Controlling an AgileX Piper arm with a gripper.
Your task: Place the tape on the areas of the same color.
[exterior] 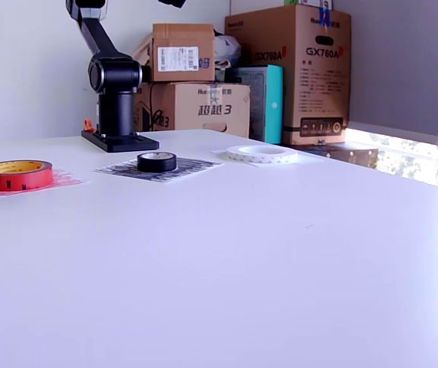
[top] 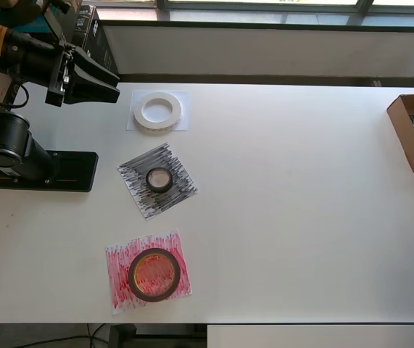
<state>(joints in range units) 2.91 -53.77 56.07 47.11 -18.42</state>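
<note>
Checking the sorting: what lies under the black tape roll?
The black tape roll sits on the black-scribbled sheet; scribbles show through its core. The strip beneath its ring is covered.

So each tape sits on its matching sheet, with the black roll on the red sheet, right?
Not quite. The black roll sits on the black-scribbled sheet; the red roll is the one on the red sheet. The overhead view shows it.

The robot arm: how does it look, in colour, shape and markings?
The arm is black with round joints. In the overhead view an orange label sits on its upper part, and a black claw with blocky fingers ends it. It stands on a flat black base plate, with a small orange part beside the base.
</note>
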